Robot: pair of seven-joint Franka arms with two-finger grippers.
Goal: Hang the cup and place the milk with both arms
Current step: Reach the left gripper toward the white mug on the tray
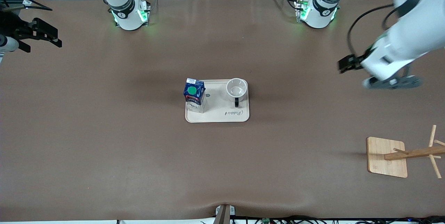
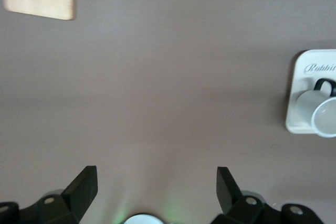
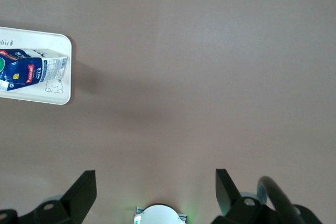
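At the centre of the desk (image 1: 104, 140) a cream tray (image 1: 222, 115) carries both task items. The milk (image 1: 194, 93) stands upright on the tray's end toward the right arm; the cup (image 1: 237, 88) sits mouth-up on the end toward the left arm, its black handle turned toward the front camera. Judgement: this layout gives each arm the item on its own side, so neither needs to cross the other.

The wooden cup rack (image 1: 413, 154) stands on its square base near the left arm's end of the desk, nearer to the front camera than the tray and well apart from it. Judgement: the rack belongs to the left arm's reach, so the cup goes to that arm.

The left tool (image 2: 157, 184) hangs over bare desk toward the left arm's end, well apart from the tray, fingers spread wide and empty. The right tool (image 3: 156, 184) hangs over bare desk at the right arm's end, likewise spread wide and empty. Neither touches anything.

Judgement: no step is started; both items remain untouched on the tray.
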